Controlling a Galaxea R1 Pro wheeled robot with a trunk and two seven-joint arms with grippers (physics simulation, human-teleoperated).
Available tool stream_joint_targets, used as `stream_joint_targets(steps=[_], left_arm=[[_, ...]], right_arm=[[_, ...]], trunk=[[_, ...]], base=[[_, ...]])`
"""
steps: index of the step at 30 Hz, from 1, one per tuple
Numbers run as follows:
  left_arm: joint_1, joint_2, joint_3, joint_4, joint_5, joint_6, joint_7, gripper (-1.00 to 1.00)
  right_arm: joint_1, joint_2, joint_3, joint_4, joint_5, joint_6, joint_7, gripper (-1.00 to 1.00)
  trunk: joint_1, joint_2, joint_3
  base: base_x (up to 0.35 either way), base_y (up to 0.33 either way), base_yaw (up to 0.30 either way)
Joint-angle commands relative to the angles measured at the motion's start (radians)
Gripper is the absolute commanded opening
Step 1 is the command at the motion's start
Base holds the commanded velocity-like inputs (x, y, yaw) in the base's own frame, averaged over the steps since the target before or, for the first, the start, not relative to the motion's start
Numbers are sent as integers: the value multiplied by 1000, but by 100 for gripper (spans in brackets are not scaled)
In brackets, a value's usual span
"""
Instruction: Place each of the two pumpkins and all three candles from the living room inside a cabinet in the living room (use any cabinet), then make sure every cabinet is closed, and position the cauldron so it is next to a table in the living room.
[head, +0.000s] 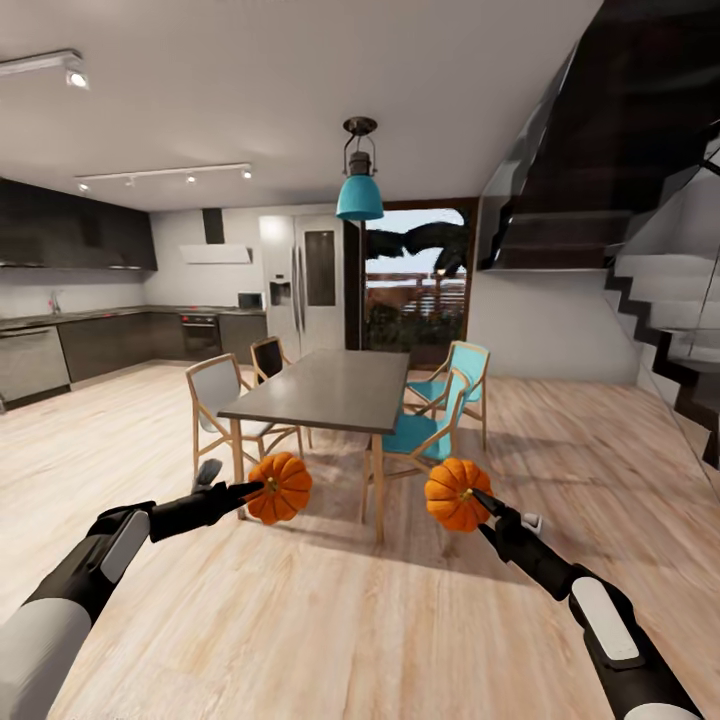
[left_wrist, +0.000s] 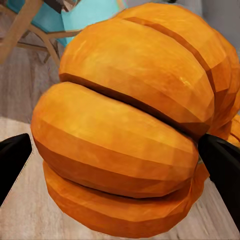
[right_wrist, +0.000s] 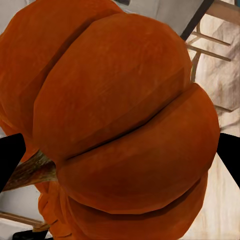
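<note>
A small round ribbed bright-orange pumpkin (head: 279, 487) is held in the left hand (head: 250, 489), clear of the light wood floor (head: 300, 620). A second pumpkin of the same kind (head: 455, 494) is held in the right hand (head: 475, 497), also clear of the floor. Both are carried in front of the grey-topped dining table (head: 325, 388), near its front legs; blue-seated wooden chairs (head: 440, 400) stand along one side of the table.

In the left wrist view, the first pumpkin (left_wrist: 135, 120) is seen between the two black fingers (left_wrist: 222, 162), which are set against its flanks. In the right wrist view, the second pumpkin (right_wrist: 115, 120) sits between the fingers (right_wrist: 9, 155) likewise, with its brownish stem (right_wrist: 30, 170) pointing towards one finger.

The pumpkins are judged to be light, rigid and not fragile. The rind appears smooth, so slip under a loose grip is possible. The ribs are best spanned across the widest part of the body, with the finger pads seated on opposite lobes; the stem is not recommended as a grasp point.

The dark-brown cabinet is not seen from here. Both pumpkins are yet to be placed in it.
</note>
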Motion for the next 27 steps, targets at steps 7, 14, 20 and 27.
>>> stream_joint_targets(steps=[7, 14, 20, 27], left_arm=[[-2, -2, 3, 5, 3, 30, 75, -100], [-3, -2, 7, 7, 6, 33, 122, -100], [-4, -2, 8, 7, 8, 42, 151, -100], [-5, 2, 10, 27, 37, 51, 189, -100]], right_arm=[[-1, 1, 2, -2, -3, 10, -56, -100], [-1, 3, 48, -6, -7, 10, -155, -100], [-3, 10, 111, -10, -9, 10, -235, -100], [-11, 24, 195, -12, -10, 10, -335, -100]], trunk=[[0, -1, 6], [0, -1, 14], [0, -1, 22], [0, -1, 30]], base=[[209, -191, 235], [238, -157, 215], [260, -152, 210], [182, -106, 209]])
